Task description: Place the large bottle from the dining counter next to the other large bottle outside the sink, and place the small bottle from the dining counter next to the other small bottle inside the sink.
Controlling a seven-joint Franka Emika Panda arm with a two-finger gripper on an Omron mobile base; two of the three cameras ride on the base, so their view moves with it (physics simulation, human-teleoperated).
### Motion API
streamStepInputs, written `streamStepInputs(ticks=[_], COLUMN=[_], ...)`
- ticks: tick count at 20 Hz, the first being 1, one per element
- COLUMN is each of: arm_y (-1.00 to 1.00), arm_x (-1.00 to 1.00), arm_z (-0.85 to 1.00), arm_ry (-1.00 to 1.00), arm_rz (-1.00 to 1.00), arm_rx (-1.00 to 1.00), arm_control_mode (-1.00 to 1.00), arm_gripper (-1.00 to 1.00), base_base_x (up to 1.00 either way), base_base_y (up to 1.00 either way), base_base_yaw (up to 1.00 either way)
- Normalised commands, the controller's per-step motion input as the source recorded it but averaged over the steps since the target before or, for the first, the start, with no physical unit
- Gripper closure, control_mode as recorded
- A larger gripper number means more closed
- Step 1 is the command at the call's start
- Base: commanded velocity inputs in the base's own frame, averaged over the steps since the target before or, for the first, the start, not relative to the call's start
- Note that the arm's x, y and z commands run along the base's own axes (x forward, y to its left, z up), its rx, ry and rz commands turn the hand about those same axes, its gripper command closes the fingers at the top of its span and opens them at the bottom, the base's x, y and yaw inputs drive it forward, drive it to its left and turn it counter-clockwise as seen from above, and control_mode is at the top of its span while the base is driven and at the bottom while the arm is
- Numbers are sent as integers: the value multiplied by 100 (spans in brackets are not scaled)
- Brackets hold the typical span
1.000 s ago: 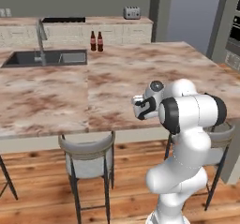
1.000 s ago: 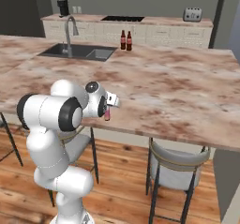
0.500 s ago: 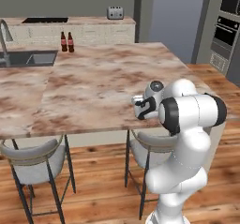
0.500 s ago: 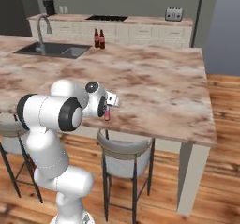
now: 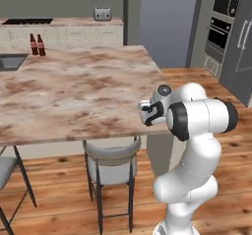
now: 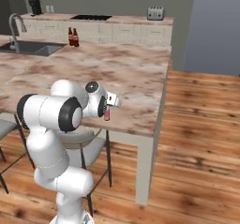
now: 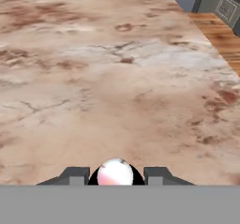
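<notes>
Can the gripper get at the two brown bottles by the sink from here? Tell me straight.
Probably not. The gripper, shut on a small pink bottle, sits at the counter's near edge; the brown bottles stand far across the top.

Small pink bottle hangs over dining counter; two brown bottles stand far off.

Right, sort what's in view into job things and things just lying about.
Job: end effector, shut on a pink bottle; brown bottles beside the sink; dining counter.
Lying about: toaster, stool, oven, cooktop.
</notes>
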Motion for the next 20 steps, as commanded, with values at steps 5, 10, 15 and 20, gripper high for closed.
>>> streamStepInputs(ticks=[5,10,15,20], arm_y=[0,0,0,0], arm_x=[0,0,0,0], arm_z=[0,0,0,0], arm_ry=[0,0,0,0], arm_rz=[0,0,0,0], arm_rx=[0,0,0,0], arm_control_mode=[100,100,100,100], arm_gripper=[100,100,100,100], base_base_x=[-1,0,0,14], base_base_y=[-100,-100,-100,-94], base_base_yaw=[0,0,0,0])
